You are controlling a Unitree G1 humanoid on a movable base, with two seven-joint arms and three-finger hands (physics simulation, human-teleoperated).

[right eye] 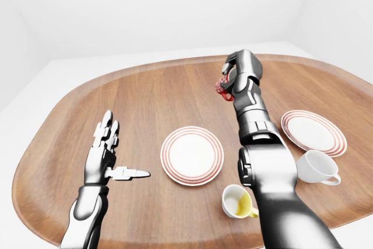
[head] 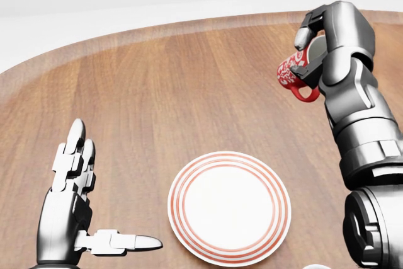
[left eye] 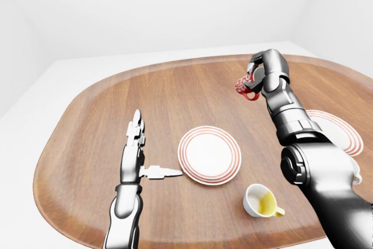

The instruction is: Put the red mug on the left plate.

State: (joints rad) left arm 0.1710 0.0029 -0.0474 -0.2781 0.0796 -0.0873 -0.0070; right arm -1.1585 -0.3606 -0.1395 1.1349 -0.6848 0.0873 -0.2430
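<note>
The red mug (head: 291,74) with white marks is held in my right hand (head: 308,51), whose fingers close round it, lifted above the wooden table to the upper right of the left plate. The left plate (head: 229,206) is white with red rings and lies flat near the table's middle. My left hand (head: 94,218) is open and empty, fingers straight and thumb pointing right, to the left of that plate. The mug is partly hidden by the hand; it also shows in the left-eye view (left eye: 245,87).
A second red-ringed plate (right eye: 315,132) lies at the right. A white mug (right eye: 317,168) stands below it. A white cup with yellow inside (right eye: 238,201) sits below the left plate. The oval wooden table (right eye: 151,91) has a raised rim.
</note>
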